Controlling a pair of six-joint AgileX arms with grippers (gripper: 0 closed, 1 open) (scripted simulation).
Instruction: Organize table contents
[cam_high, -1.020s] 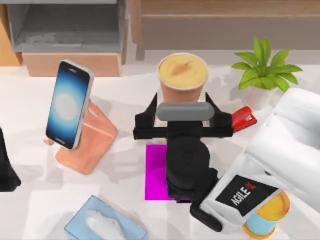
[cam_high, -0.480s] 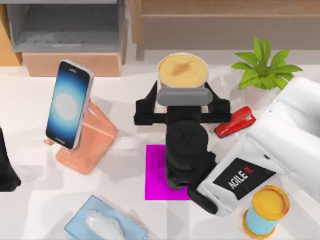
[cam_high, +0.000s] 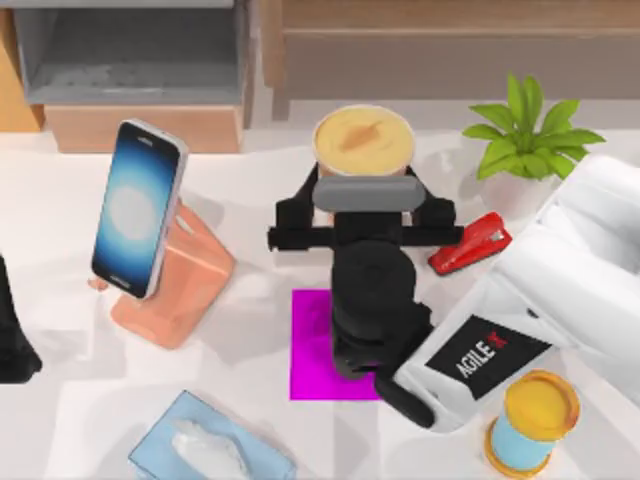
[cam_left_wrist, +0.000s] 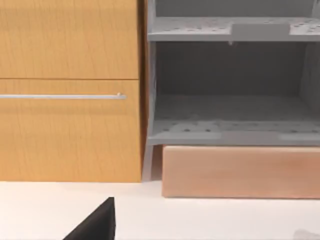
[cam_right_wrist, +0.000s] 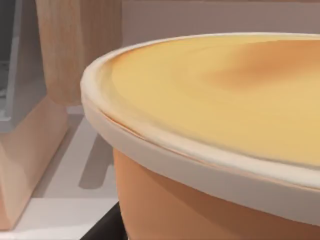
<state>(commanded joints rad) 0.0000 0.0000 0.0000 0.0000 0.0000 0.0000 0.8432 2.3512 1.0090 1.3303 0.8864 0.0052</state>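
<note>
A tall orange cup (cam_high: 364, 140) with a creamy yellow top stands upright at the back middle of the white table (cam_high: 50, 210). My right gripper (cam_high: 364, 178) reaches it from the front, one black finger on each side of its body, shut on it. In the right wrist view the cup (cam_right_wrist: 215, 100) is very near, with a dark finger (cam_right_wrist: 102, 227) against its side. A smartphone (cam_high: 138, 208) with a glowing blue-white screen leans on a salmon stand (cam_high: 185, 290) at the left. My left gripper (cam_high: 12, 330) is parked at the left edge.
A magenta pad (cam_high: 310, 350) lies under my right wrist. A red stapler (cam_high: 470, 245) lies right of the cup, near a potted plant (cam_high: 530, 135). A yellow-and-blue cylinder (cam_high: 530, 420) stands front right and a tissue box (cam_high: 210, 448) front left. A grey shelf (cam_left_wrist: 230, 100) and wooden cabinet (cam_left_wrist: 70, 90) stand behind.
My right gripper slid forward to the cup, uncovering the stapler and cylinder. Its fingers then drew in against the cup's sides. The cup has not moved.
</note>
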